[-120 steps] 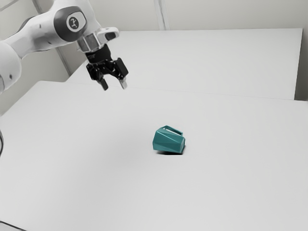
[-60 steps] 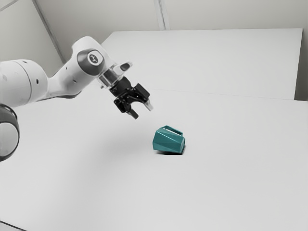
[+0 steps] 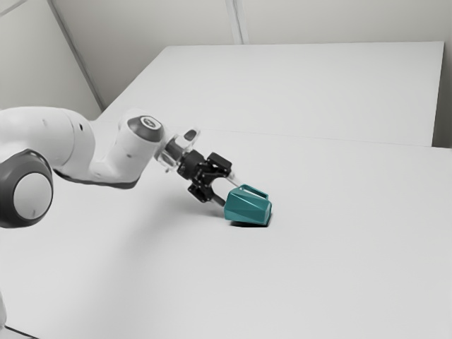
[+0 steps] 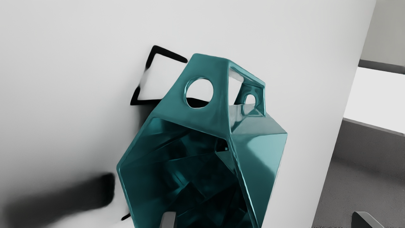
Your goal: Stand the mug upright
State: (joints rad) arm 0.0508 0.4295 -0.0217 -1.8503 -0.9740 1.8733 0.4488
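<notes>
Pale walls [image 3: 339, 21] back the white counter [image 3: 339, 268], where the teal mug [image 3: 248, 206] lies on its side, handle [image 4: 218, 82] up, mouth [image 4: 190, 164] facing the gripper [image 3: 232, 195]. Its fingers [image 4: 364, 220] stand wide, one tip at the mouth, the other outside, presumably to pinch one side for tipping it up. Inside, dark facets, no visible contents
</notes>
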